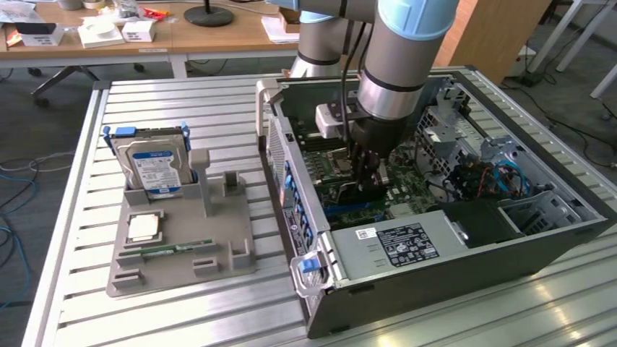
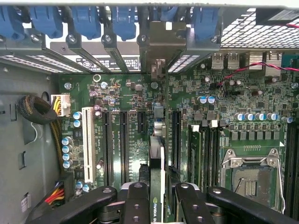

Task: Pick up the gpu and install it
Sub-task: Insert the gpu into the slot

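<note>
Now: gripper (image 1: 369, 172) sits low inside the open computer case (image 1: 453, 267), centre of the exterior view. Jaws clamp the gpu (image 2: 157, 158), held edge-on just above the motherboard (image 2: 117, 93) slots. Card likely light, stiff, fragile; best gripped along its bare top edge.

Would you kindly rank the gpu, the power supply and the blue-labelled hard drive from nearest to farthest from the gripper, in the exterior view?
1. gpu: held in the gripper, inside the case.
2. power supply: in the case, beside the gripper.
3. hard drive: upright in the gray stand, exterior view's left.
</note>
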### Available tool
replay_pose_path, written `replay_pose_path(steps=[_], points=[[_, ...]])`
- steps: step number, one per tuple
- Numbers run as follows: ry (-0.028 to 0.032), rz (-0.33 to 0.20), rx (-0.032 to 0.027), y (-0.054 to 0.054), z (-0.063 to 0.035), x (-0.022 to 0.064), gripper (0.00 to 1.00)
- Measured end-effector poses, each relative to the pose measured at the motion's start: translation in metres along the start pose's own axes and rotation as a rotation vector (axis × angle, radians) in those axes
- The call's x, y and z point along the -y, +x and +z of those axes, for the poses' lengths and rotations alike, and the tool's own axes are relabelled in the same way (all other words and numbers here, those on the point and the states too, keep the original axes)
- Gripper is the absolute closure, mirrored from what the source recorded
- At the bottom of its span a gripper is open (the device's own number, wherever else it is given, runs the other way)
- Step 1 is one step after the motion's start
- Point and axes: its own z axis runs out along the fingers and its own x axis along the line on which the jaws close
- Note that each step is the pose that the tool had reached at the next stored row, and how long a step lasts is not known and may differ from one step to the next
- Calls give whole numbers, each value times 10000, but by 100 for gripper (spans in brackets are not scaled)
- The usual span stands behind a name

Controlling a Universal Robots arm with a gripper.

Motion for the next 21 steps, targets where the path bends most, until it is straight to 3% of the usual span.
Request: replay_pose_path(steps=[21], points=[[0,2,-1,1,28,-8,74]])
